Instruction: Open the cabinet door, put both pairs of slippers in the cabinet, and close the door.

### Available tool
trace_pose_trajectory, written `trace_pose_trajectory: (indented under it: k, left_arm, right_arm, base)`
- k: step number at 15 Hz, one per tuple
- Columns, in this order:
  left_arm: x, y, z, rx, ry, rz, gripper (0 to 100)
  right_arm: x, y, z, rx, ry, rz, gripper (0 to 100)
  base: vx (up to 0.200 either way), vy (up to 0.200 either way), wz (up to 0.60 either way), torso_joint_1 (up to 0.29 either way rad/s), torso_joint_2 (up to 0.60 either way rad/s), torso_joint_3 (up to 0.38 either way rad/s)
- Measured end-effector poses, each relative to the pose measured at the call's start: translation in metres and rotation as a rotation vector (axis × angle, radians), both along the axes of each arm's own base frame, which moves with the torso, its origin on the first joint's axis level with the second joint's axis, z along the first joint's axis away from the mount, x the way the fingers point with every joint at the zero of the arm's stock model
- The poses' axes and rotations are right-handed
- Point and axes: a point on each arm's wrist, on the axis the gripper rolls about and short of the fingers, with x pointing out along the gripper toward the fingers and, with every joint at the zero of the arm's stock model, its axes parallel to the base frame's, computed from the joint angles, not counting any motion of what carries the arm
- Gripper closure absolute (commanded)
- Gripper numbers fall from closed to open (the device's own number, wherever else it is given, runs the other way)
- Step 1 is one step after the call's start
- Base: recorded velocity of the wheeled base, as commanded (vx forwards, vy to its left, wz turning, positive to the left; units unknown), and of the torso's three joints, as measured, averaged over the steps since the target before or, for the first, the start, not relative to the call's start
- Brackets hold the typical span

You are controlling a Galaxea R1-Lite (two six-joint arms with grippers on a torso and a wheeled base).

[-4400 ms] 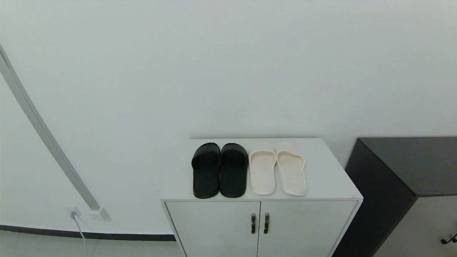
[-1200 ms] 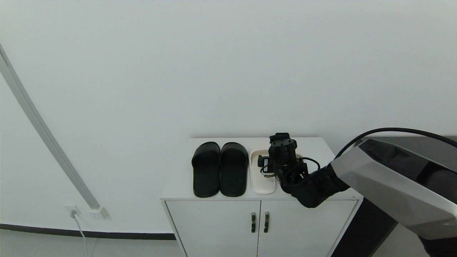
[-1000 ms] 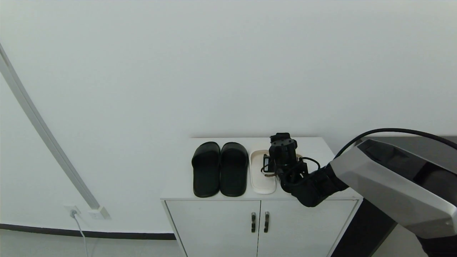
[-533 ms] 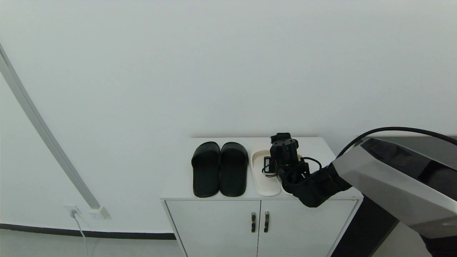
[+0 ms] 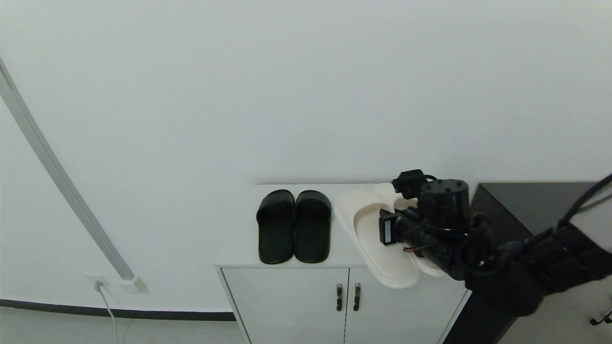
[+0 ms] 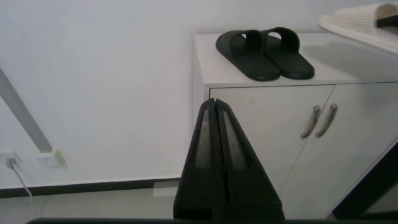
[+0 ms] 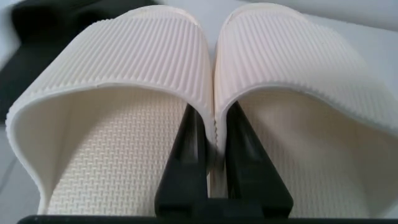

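Note:
The white slippers (image 5: 382, 243) hang tilted in the air over the cabinet's front right, heels past its front edge. My right gripper (image 5: 404, 229) is shut on them, one finger inside each slipper, pinching the two inner walls (image 7: 213, 124) together. The black slippers (image 5: 294, 227) lie side by side on the white cabinet's top (image 5: 239, 253), left of centre. Both cabinet doors (image 5: 287, 306) are closed, with two dark handles (image 5: 346, 297) at the middle seam. In the left wrist view, my left gripper (image 6: 215, 109) is shut with nothing in it, low and to the left of the cabinet (image 6: 261, 118).
A black cabinet (image 5: 526, 210) stands right beside the white one. The white wall rises directly behind. A grey cable duct (image 5: 52, 167) runs down the wall at the left to a socket with a plugged cord (image 5: 98, 286).
My right arm came in from the right, closed on the white slippers on the cabinet top, then lifted them and pulled them toward me and to the right.

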Motion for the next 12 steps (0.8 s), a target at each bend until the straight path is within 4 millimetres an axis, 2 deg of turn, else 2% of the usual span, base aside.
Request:
trace_pose_trajectory:
  k: [4,6,9,11,12]
  left_arm:
    - [0.000,0.000,0.000,0.000,0.000,0.001,100]
    - [0.000,0.000,0.000,0.000,0.000,0.001,100]
    - [0.000,0.000,0.000,-0.001,0.000,0.001,100]
    - [0.000,0.000,0.000,0.000,0.000,0.001,100]
    - [0.000,0.000,0.000,-0.001,0.000,0.001,100]
  right_arm:
    - [-0.081,-0.038,0.022,0.038,0.076,0.401,100]
    - [-0.114,-0.056,0.026,0.046,0.130,0.543,100]
    - [-0.136,-0.070,0.030,0.058,0.119,0.582,100]
    - [-0.141,-0.073,0.031,0.068,0.117,0.611,100]
    - [-0.143,-0.074,0.031,0.071,0.116,0.617,100]
  base:
    - [0.000,0.000,0.00,0.000,0.00,0.000]
    - [0.000,0.000,0.00,0.000,0.00,0.000]
    - [0.000,0.000,0.00,0.000,0.00,0.000]
    - [0.000,0.000,0.00,0.000,0.00,0.000]
    - [-0.200,0.000,0.00,-0.002,0.00,0.002]
